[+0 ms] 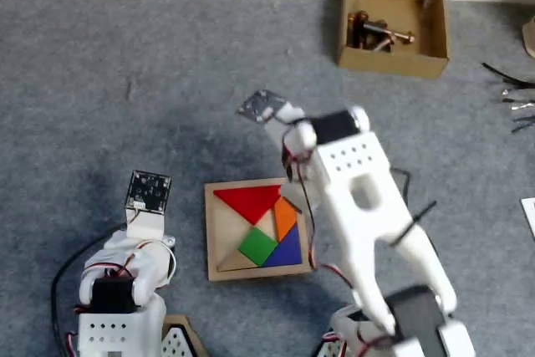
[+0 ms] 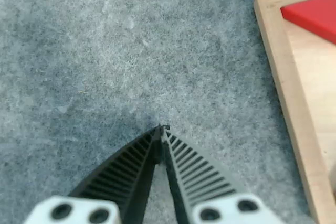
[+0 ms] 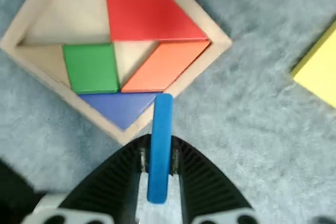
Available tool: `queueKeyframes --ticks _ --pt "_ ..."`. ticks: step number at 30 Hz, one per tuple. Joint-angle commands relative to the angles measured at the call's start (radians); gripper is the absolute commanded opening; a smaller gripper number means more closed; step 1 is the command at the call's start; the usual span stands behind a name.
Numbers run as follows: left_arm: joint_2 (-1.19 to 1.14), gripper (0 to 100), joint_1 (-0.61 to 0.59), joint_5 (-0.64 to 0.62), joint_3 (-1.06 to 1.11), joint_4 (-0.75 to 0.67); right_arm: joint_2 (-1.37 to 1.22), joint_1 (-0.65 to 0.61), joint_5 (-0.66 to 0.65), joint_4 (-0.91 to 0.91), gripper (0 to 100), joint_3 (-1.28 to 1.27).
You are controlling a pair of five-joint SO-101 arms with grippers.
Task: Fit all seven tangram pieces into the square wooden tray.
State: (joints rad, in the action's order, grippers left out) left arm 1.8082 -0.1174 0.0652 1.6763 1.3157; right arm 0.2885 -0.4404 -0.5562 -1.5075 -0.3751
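The square wooden tray [image 1: 219,236] lies on the grey carpet with a red triangle [image 1: 248,200], an orange piece [image 1: 286,216], a green square [image 1: 257,245] and a blue triangle [image 1: 287,252] in it. The same tray [image 3: 37,30] appears in the right wrist view, with bare wood at one side and in a small gap between the pieces. My right gripper [image 3: 159,144] is shut on a thin blue piece [image 3: 161,119] held on edge, just outside the tray's corner by the blue triangle [image 3: 121,107]. A yellow piece [image 3: 317,72] lies on the carpet beside it. My left gripper [image 2: 160,129] is shut and holds nothing, over carpet beside the tray's rim [image 2: 291,108].
A cardboard box [image 1: 391,24] with metal parts stands at the back right. Cables lie at the table's right edge [image 1: 512,94]. The right arm [image 1: 364,194] leans over the tray's right side. The left arm [image 1: 125,277] sits at the front left.
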Motion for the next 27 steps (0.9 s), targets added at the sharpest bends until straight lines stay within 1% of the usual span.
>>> queueKeyframes --ticks 1,3,7,10,15,17,23,27 --pt "0.005 1 -0.016 -0.009 0.019 0.003 0.15 -0.001 0.008 0.145 0.5 -0.137" --pt "0.005 1 -0.016 -0.009 0.019 0.003 0.199 -0.001 0.046 0.206 0.5 -0.208" --pt "0.005 1 -0.016 -0.009 0.019 0.003 0.274 -0.001 0.206 0.364 0.5 -0.323" --pt "0.005 1 -0.016 -0.009 0.019 0.003 0.311 -0.002 0.302 0.463 0.5 -0.39" --pt "0.005 1 -0.016 -0.009 0.019 0.003 0.337 -0.007 0.473 0.559 0.5 -0.463" --pt "0.005 1 -0.016 -0.009 0.019 0.003 0.337 -0.027 0.526 0.581 0.5 -0.481" --pt "0.005 1 -0.015 -0.009 0.019 0.003 0.328 -0.122 0.554 0.642 0.5 -0.555" --pt "0.005 1 -0.015 -0.009 0.019 0.003 0.328 -0.154 0.555 0.694 0.5 -0.593"
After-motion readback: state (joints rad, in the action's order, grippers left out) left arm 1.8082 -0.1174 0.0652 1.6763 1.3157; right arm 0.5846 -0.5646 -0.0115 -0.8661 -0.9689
